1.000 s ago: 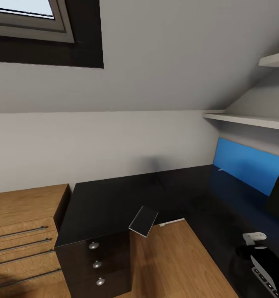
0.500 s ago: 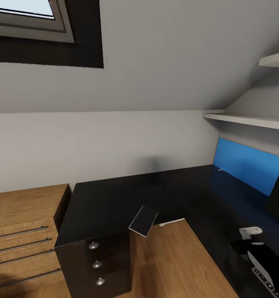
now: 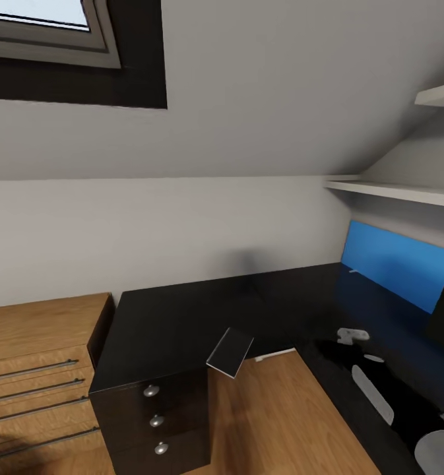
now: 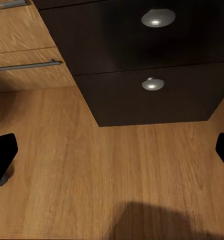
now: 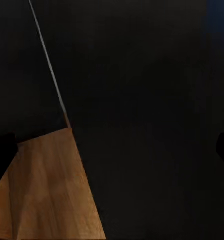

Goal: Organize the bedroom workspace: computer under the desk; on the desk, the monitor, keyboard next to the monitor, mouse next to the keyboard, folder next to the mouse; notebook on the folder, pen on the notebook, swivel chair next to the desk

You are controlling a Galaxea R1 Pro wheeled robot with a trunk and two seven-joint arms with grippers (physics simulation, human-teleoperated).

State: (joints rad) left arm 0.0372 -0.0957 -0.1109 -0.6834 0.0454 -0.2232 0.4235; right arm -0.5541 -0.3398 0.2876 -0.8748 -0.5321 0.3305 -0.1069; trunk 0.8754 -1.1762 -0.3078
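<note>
Wooden dresser [image 3: 37, 369] stands left of desk [image 3: 182, 316].

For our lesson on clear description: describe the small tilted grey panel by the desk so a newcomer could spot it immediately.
Find the black L-shaped desk under the sloping wall, then its black drawer unit with three round silver knobs. At that unit's upper right corner, the small flat grey panel leans tilted over the wooden floor, a dark, slanted piece with thin pale edges.
</note>
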